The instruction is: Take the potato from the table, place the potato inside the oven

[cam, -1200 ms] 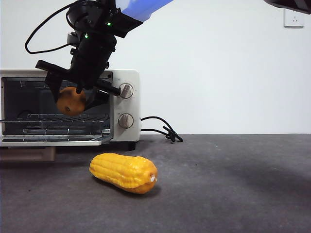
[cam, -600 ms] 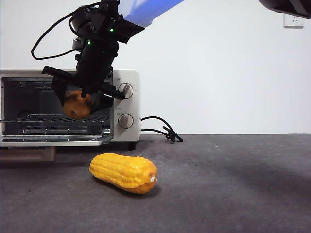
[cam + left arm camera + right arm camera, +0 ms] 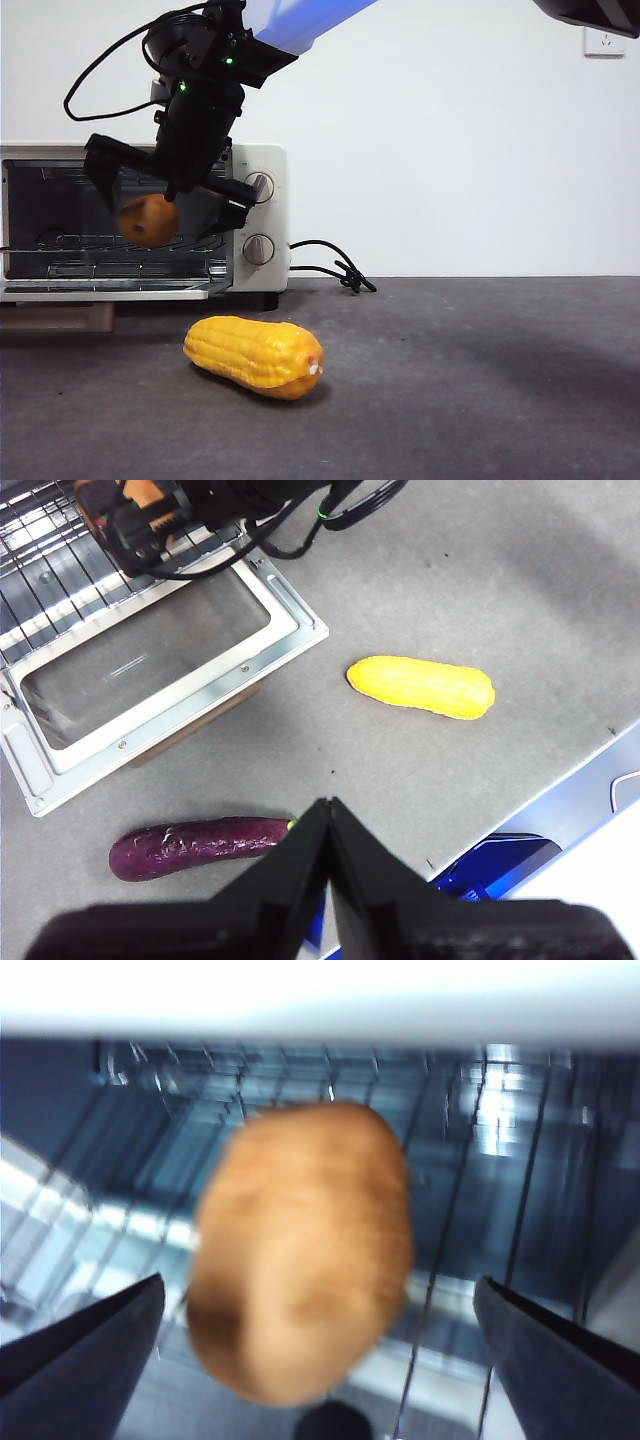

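The orange-brown potato (image 3: 148,220) is inside the open cream-white oven (image 3: 275,165), on its wire rack. My right gripper (image 3: 165,210) is around it with jaws spread wide and off its skin. In the right wrist view the potato (image 3: 300,1250) is blurred, both jaws of the right gripper (image 3: 318,1290) stand far apart, and rack bars lie behind. My left gripper (image 3: 328,815) is shut on nothing, high over the grey table (image 3: 480,590).
A yellow corn cob (image 3: 255,355) lies on the table (image 3: 480,380) in front of the oven. The oven's glass door (image 3: 150,670) is folded down flat. A purple eggplant (image 3: 195,845) lies near that door. A black cord (image 3: 330,265) trails at the oven's right.
The right gripper's jaws have spread apart and let go of the potato, which now sits a little lower and to the left. The arm itself has barely moved.
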### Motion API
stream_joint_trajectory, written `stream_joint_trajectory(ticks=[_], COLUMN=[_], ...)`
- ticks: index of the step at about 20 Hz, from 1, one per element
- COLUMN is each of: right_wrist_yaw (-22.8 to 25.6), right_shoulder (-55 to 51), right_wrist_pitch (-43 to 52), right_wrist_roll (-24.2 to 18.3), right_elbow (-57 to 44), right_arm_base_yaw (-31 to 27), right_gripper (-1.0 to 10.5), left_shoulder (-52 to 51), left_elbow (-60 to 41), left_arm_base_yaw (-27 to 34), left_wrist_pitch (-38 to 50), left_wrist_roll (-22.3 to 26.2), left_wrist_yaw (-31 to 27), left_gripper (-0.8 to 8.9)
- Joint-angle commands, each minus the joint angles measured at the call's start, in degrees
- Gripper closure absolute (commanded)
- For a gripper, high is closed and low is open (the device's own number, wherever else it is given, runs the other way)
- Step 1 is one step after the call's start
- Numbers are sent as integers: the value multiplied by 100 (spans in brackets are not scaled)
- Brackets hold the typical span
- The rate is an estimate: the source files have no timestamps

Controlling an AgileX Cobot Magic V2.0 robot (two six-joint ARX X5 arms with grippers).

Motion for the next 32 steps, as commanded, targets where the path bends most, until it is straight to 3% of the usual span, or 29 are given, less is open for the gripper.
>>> stream_joint_trajectory(ticks=[1, 5, 8, 13, 19, 22, 23, 25, 26, 28, 32], right_wrist_yaw=[2, 33, 507, 1097, 1849, 1705, 1652, 1650, 1650, 1690, 1703], right_shoulder=[26, -219, -562, -1377, -2468, -2914, -3045, -3348, -3493, -3812, -4592], right_wrist_pitch=[-223, -671, -1596, -3475, -4903, -4972, -4972, -4977, -4977, -4979, -4981], right_wrist_roll=[160, 138, 70, -713, -1193, -1537, -1591, -1727, -1829, -1906, -1945], right_elbow=[-31, 2, 4, 4, 4, -2, -2, -2, -2, -4, -4], right_arm_base_yaw=[94, 289, 479, 802, 1351, 1707, 1875, 2275, 2463, 2830, 3327], right_gripper=[376, 379, 379, 379, 380, 425, 526, 859, 966, 953, 953], left_shoulder=[-63, -120, -151, -184, -173, -173, -138, -33, 42, 210, 673], left_elbow=[-44, -44, -44, -44, -44, -44, -44, -44, -44, -46, -46], left_arm_base_yaw=[-22, -22, -20, -17, -17, 4, 31, 216, 372, 791, 2052], left_wrist_pitch=[15, 17, 20, 59, 125, 120, 116, 55, 55, 33, 127], left_wrist_roll=[59, 55, 57, 59, 35, -164, -249, -433, -452, -378, 168], left_wrist_yaw=[-20, -22, -94, -898, -2291, -2804, -2835, -2828, -2828, -2750, -1298], left_gripper=[818, 818, 818, 818, 818, 821, 822, 822, 823, 823, 823])
